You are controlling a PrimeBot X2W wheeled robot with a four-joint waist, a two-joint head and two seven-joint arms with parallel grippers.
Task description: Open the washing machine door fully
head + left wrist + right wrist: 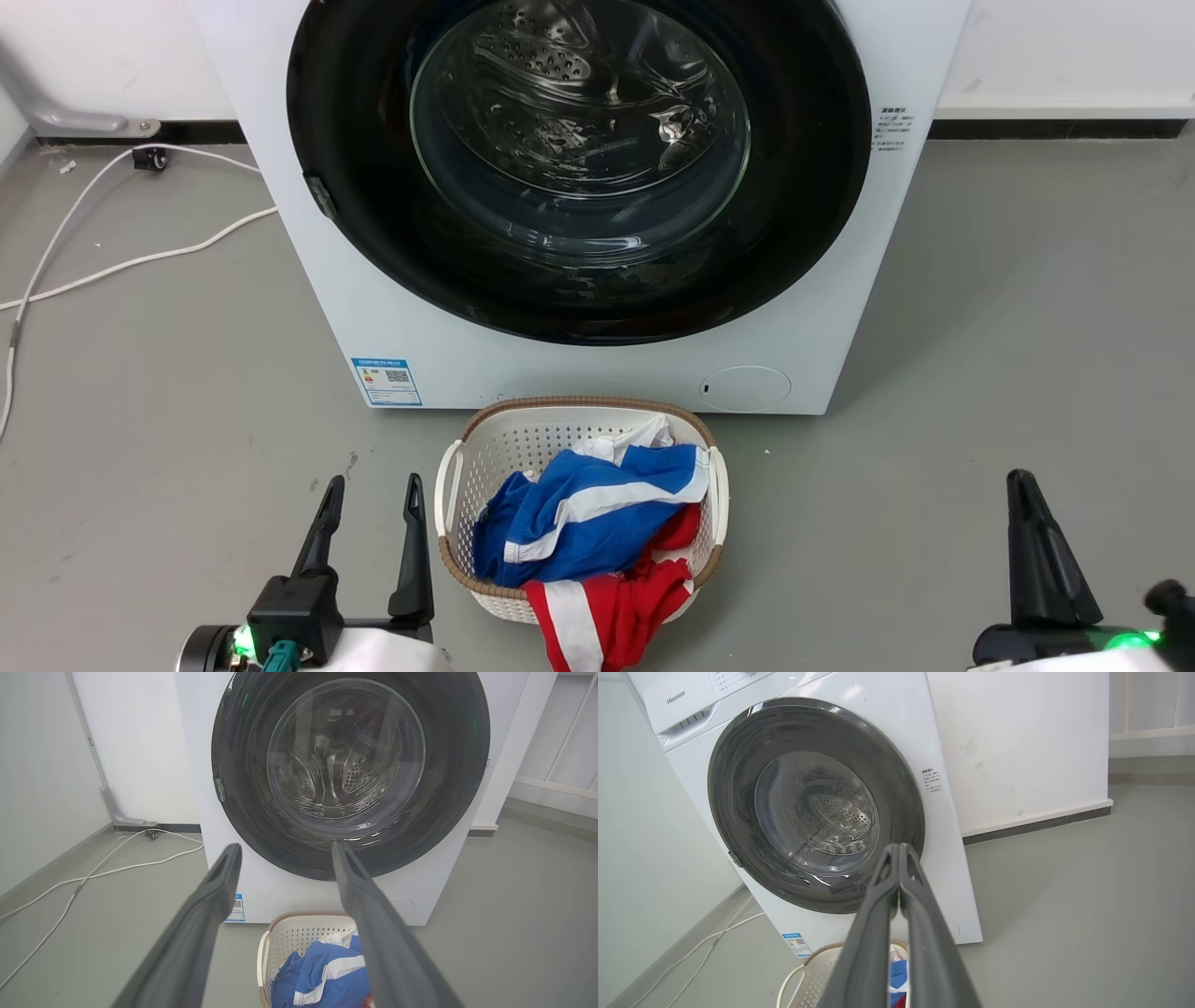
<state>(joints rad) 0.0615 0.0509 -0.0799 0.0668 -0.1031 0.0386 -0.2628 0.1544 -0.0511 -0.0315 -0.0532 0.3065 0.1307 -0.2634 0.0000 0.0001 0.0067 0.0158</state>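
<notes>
Plainly, the washing machine door (pixel 579 159) sits closed, left hand (pixel 373 481) spread apart, right hand (pixel 896 847) pressed together.

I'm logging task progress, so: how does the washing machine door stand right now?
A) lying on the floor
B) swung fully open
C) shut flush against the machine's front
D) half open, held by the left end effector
C: the washing machine door sits flush in the white front of the washing machine, and the left end effector is open and well apart from it, gripping nothing.
</notes>
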